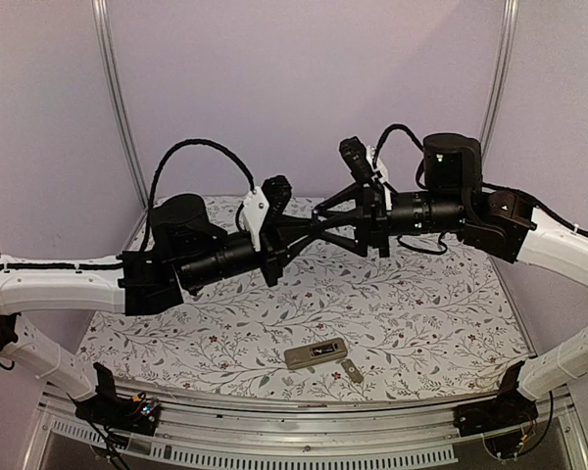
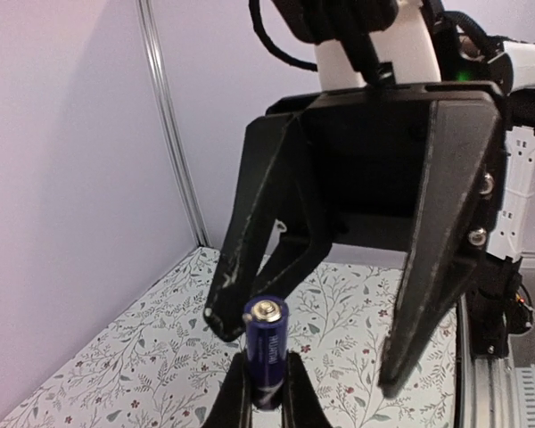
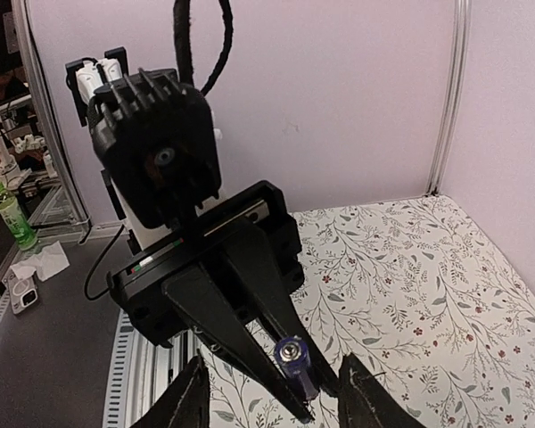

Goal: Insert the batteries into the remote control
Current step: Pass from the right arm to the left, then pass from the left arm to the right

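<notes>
One battery (image 2: 266, 343) sits clenched in left gripper (image 2: 266, 379), high above and behind remote control (image 1: 316, 353), long axis across the fingers; right gripper (image 3: 272, 392) spread around it, holding nothing. Left arm likely hands battery over.

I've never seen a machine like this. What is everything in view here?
battery: one, dark blue with a silver tip, upright in mid-air, pinched by the left gripper
remote control: one, tan-grey, flat on the table near its front edge
cover piece: one, small, grey, just right of the remote control
table: one, white with a leaf print
left gripper: one, black, shut on the battery
right gripper: one, black, fingers open either side of the battery
</notes>
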Robot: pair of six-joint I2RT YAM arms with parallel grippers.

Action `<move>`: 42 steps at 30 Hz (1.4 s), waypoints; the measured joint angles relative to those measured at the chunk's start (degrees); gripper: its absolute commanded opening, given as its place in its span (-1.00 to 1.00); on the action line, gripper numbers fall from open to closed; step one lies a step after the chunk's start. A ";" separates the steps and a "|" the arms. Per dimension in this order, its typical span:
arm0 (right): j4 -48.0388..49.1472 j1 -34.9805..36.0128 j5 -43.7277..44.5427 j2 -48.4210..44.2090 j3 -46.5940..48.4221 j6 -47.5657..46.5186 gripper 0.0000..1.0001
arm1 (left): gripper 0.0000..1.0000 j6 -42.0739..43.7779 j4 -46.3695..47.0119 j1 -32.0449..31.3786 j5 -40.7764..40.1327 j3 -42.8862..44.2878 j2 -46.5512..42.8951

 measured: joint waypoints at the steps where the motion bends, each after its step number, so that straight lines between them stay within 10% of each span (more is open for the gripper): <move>1: 2.47 -0.28 -1.07 -0.76 -2.16 1.03 -0.06 | -1.00 0.00 1.53 0.02 0.07 -1.20 -0.48; 14: 25.31 -1.49 -7.65 -2.86 -11.91 15.91 -0.56 | -1.00 -1.79 9.03 0.02 3.45 -3.65 -0.83; 23: 27.91 -1.53 -7.69 -1.64 -11.91 17.94 -0.52 | -1.00 -2.21 9.68 0.04 4.07 -4.09 -0.83; 33: 28.74 -2.25 -7.91 -0.39 -11.89 16.55 -1.00 | -0.97 -4.15 9.53 0.33 3.85 -4.24 -0.83; 37: 27.82 -2.29 -7.23 -0.13 -11.87 16.24 -1.00 | 0.73 -4.15 8.33 0.50 4.13 -4.15 -0.81; 42: 21.59 -2.95 -6.56 0.11 -11.76 15.32 -1.00 | 0.90 -4.74 2.19 0.76 5.09 -4.15 -0.72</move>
